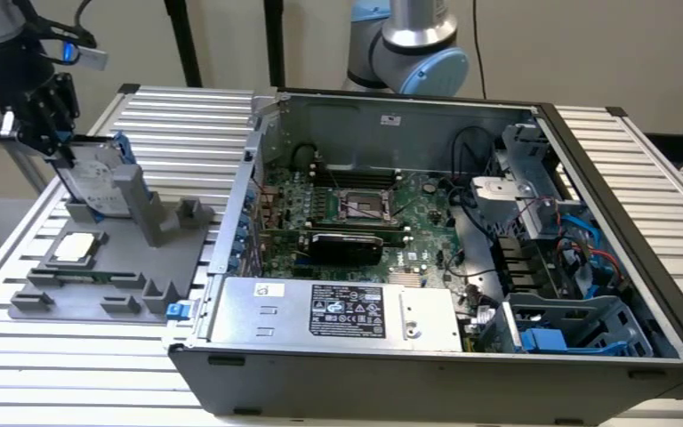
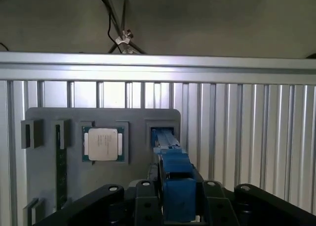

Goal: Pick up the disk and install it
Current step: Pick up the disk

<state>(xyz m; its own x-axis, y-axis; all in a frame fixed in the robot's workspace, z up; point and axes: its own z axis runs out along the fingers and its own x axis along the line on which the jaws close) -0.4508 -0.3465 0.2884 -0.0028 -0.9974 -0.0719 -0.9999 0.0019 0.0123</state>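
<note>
The disk [image 1: 90, 178], silver-grey with a white label and a blue carrier frame, stands on edge at the grey holder block [image 1: 140, 209] on the exterior view's left. My gripper [image 1: 61, 147] reaches down onto its upper end. In the wrist view the disk's blue carrier edge [image 2: 175, 184] runs between my black fingers [image 2: 143, 199], which press against both its sides, so my gripper [image 2: 175, 208] is shut on it. The disk's far end meets the slot [image 2: 163, 133] in the grey fixture plate [image 2: 138, 119].
A square silver processor chip [image 1: 75, 247] [image 2: 102, 144] lies in the fixture plate [image 1: 116, 276]. The open computer case [image 1: 437, 382] takes up the middle and right, with a power supply [image 1: 341, 311] and a blue-clipped drive bay [image 1: 567, 329]. A second robot arm [image 1: 419, 53] stands behind.
</note>
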